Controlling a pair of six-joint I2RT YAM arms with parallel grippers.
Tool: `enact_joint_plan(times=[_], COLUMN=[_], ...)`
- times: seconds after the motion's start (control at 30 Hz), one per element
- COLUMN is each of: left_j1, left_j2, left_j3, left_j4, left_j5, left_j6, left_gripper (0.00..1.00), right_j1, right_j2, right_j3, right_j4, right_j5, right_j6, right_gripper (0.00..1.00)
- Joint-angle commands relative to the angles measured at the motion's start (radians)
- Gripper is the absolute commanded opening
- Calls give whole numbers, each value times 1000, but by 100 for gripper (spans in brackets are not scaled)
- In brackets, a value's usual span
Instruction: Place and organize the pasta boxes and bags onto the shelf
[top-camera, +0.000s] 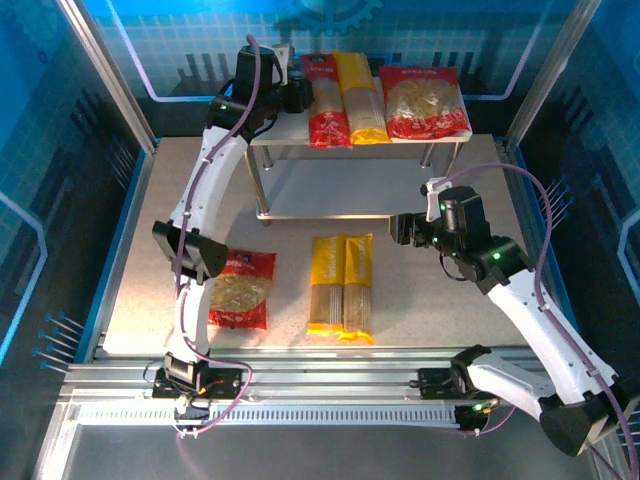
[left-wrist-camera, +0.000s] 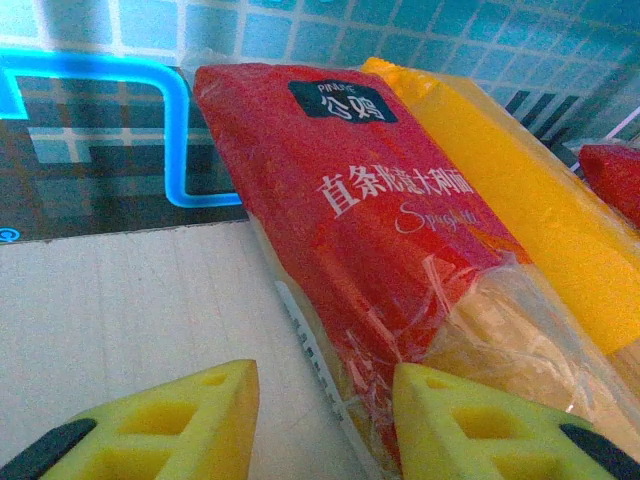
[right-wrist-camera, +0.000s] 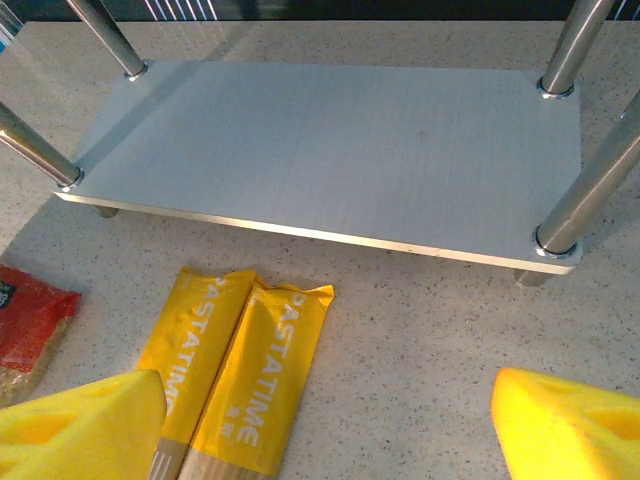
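- Your left pincer (left-wrist-camera: 322, 405) is part open at the top board of the shelf (left-wrist-camera: 120, 300) and grips nothing. The narrow red pack (left-wrist-camera: 380, 230) lies just beside its right pad.
- Left wrist view shows that pack's print and a yellow pack (left-wrist-camera: 520, 190) touching it. Top view adds the wide red bag (top-camera: 425, 102) alongside.
- Your right pincer (right-wrist-camera: 330, 400) is wide and empty above the table (right-wrist-camera: 420, 300).
- Its wrist view shows a pair of yellow packs (right-wrist-camera: 265, 370) side by side before the lower board. Top view adds a second red bag (top-camera: 240, 290) left of them.
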Motion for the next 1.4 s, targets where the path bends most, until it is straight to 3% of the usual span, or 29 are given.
enact_joint_plan(times=[0.0,0.13,0.33,0.5,0.53,0.6,0.7,0.77,0.9,1.07,1.37], left_j1=[-23,-21,-21,-37,-49,-76,-116,-146,-183,-188,-182], left_j2=[21,-84,-384,-599,-656,-770,-948,-1057,-1216,-1300,-1183], left_j3=[13,-80,-433,-671,-752,-924,-1196,-1360,-1620,-1811,-1936], left_j4=[-43,-47,173,181,173,161,122,100,34,40,80], left_j5=[2,-204,-402,-433,-448,-453,-443,-433,-402,-361,-394], left_j6=[-17,7,55,83,84,68,-10,-72,-190,-312,-387], left_gripper=[39,39,46,50,58,63,64,70,70,72,83], right_j1=[-18,-23,-29,-31,-31,-33,-37,-37,-38,-38,-38], right_j2=[-23,-26,-26,-31,-35,-42,-47,-47,-57,-69,-92], right_j3=[-12,-15,-21,-18,-19,-21,-18,-14,-17,-27,-42], right_j4=[-10,-9,5,8,9,15,19,21,30,42,48], right_j5=[13,15,-2,-11,-11,-14,-26,-40,-71,-91,-87], right_j6=[-3,-8,-9,-14,-15,-18,-21,-21,-11,7,8], right_gripper=[85,86,86,86,86,86,86,86,86,86,87])
